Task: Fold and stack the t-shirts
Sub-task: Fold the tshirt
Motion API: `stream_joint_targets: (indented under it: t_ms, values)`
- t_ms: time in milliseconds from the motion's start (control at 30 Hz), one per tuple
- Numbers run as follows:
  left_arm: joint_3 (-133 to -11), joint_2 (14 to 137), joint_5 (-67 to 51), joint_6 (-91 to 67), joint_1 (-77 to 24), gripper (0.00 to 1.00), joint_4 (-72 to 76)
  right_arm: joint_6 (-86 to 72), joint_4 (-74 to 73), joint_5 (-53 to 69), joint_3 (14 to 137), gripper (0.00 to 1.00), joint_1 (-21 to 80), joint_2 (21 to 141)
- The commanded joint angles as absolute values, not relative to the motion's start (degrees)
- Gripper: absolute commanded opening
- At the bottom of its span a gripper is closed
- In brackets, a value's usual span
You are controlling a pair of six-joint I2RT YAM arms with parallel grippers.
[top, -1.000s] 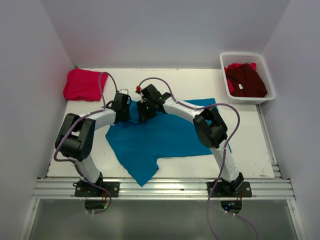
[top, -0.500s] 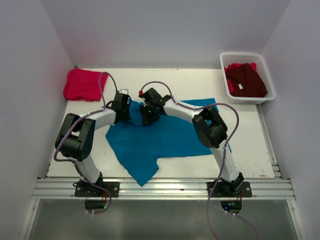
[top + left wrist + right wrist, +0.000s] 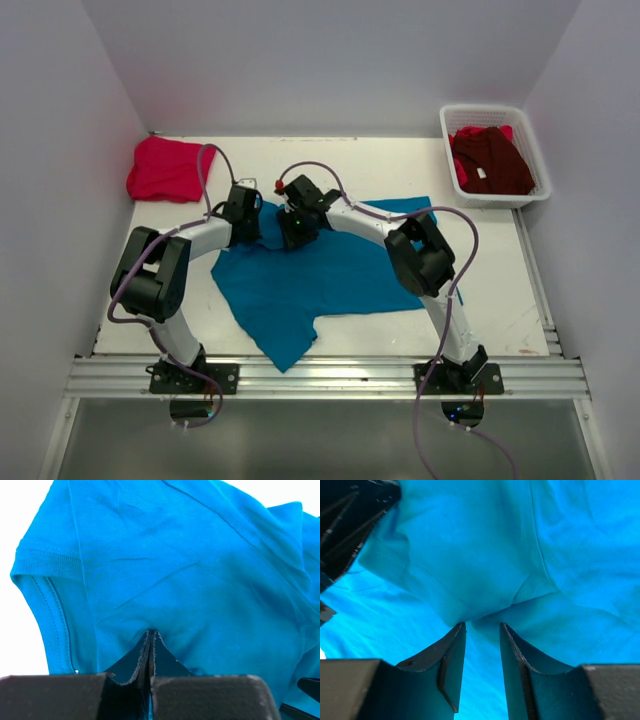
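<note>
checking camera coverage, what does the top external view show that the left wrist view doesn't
Only the top external view: the folded pinkish-red t-shirt at the far left corner, the white basket at the far right holding the maroon t-shirt, and the whole left arm and right arm. Only the left wrist view: the left fingers shut on a pinch of cloth, and the stitching of the neck collar. Both: the teal t-shirt spread on the table.
</note>
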State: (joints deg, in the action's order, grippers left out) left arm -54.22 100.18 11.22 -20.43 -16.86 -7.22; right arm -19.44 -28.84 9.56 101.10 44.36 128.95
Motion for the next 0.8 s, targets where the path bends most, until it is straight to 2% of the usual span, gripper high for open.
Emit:
stream_joint_targets:
  t_ms: [0, 433, 767]
  values:
    - [-53.0, 101.0, 11.8, -20.7, -16.3, 0.0, -7.9, -18.1, -29.0, 9.8, 103.6, 0.38, 44.9, 126.4]
    - [-53.0, 101.1, 11.8, -20.7, -16.3, 0.0, -8.0, -17.8, -28.1, 10.5, 104.1, 0.38, 45.3, 127.0]
    - [-53.0, 101.1, 11.8, -20.7, -16.3, 0.0, -8.0, -17.5, -29.8, 10.8, 109.0, 0.38, 45.4, 131.0]
